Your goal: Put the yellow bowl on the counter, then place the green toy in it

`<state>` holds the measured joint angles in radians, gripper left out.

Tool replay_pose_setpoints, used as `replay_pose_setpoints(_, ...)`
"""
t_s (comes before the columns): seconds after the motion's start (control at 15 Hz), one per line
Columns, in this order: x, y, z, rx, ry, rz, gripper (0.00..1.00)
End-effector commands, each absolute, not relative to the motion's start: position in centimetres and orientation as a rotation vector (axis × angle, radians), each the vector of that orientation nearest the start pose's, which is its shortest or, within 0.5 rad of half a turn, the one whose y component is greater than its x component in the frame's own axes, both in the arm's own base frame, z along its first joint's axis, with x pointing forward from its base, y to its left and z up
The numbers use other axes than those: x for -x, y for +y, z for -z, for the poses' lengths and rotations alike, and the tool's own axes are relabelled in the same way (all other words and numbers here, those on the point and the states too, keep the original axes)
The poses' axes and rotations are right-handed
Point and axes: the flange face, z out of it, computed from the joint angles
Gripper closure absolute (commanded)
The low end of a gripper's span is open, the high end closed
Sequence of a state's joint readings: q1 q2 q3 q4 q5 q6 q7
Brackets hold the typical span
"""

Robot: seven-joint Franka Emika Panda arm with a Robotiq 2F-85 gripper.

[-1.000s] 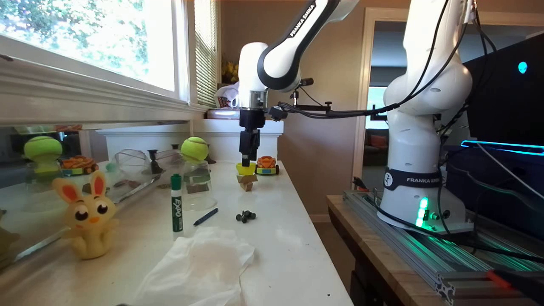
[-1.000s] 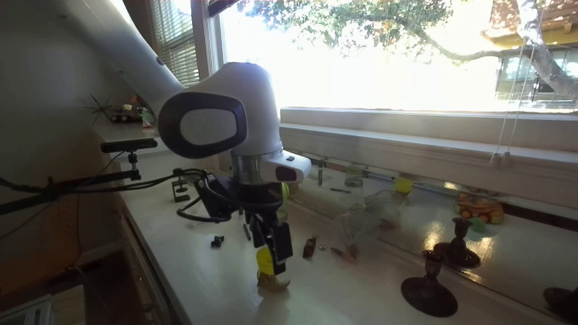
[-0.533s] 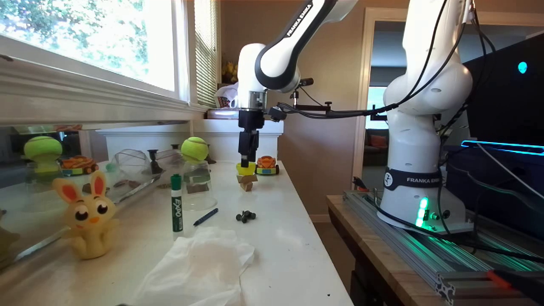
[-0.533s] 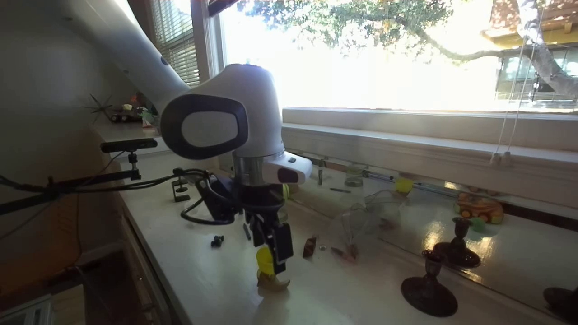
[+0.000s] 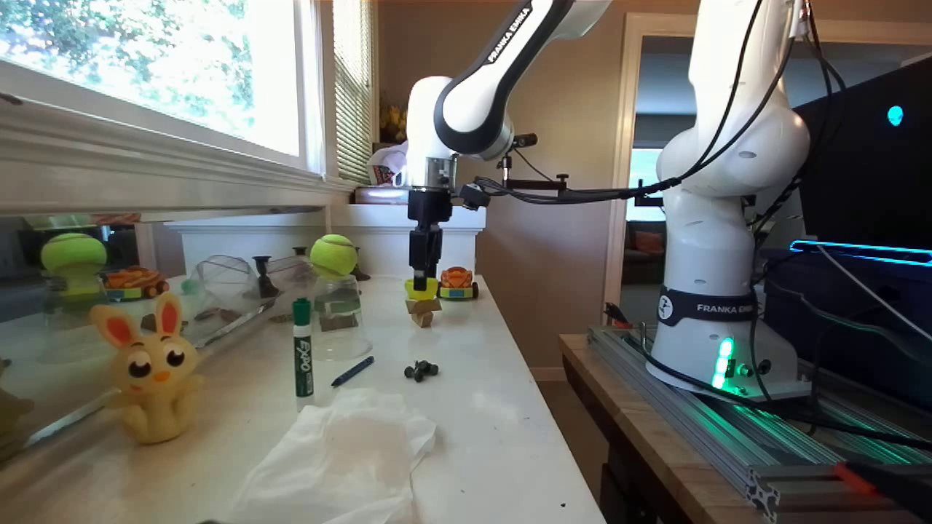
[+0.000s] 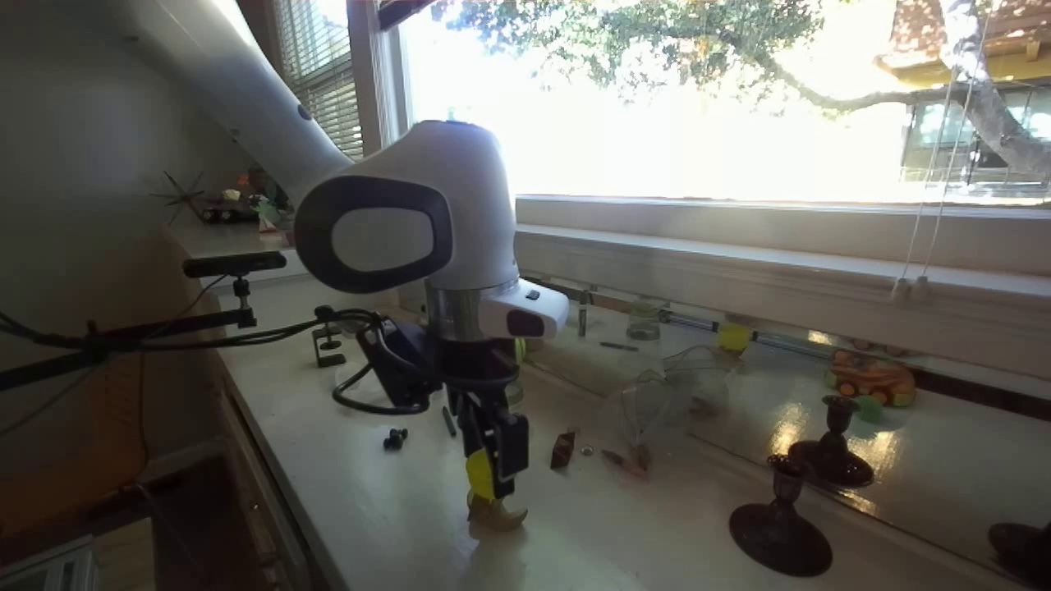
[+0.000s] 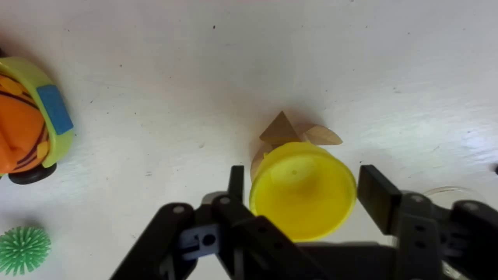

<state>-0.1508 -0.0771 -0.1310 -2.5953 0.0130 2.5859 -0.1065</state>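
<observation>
We see the yellow bowl (image 7: 303, 214), mouth up, perched on a tan, angular piece (image 7: 281, 132) that stands on the white surface (image 7: 175, 85). Around the bowl we find the hand (image 7: 301, 177), released, its fingers (image 7: 377, 198) spread to either side of the yellow wall. A gap shows between the bowl and the finger at the left of our wrist view; at the finger opposite, we cannot tell whether they touch. In both exterior views we see the arm (image 5: 473, 105) bent over the bowl, with the hand pointing down.

In the wrist view a green spiky ball (image 7: 24, 251) lies on the surface, well apart from the bowl and near an orange toy car (image 7: 19, 132) with a yellow-green rim and a blue patch. Farther out, in an exterior view, we make out a cluster of small dark pieces (image 5: 421, 371), a dark crayon (image 5: 354, 371), an upright green-capped marker (image 5: 302, 353), a tennis ball (image 5: 333, 256) on top of a clear glass (image 5: 341, 338), a yellow rabbit figure (image 5: 156, 386) and a crumpled white sheet (image 5: 349, 466).
</observation>
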Motion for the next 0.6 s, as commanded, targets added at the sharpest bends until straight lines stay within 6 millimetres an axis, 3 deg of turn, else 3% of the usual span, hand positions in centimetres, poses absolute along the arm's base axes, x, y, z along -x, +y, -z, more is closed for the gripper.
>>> replay_pose_setpoints(0.0, -43.3, -12.5, -28.9, 3.109, 0.271, 0.132, 0.55)
replay_pose_setpoints(0.13, -43.5, -12.6, -29.1, 3.111, 0.270, 0.140, 0.62)
replay_pose_setpoints(0.53, -43.6, -11.4, -30.5, 3.131, 0.208, 0.153, 0.65)
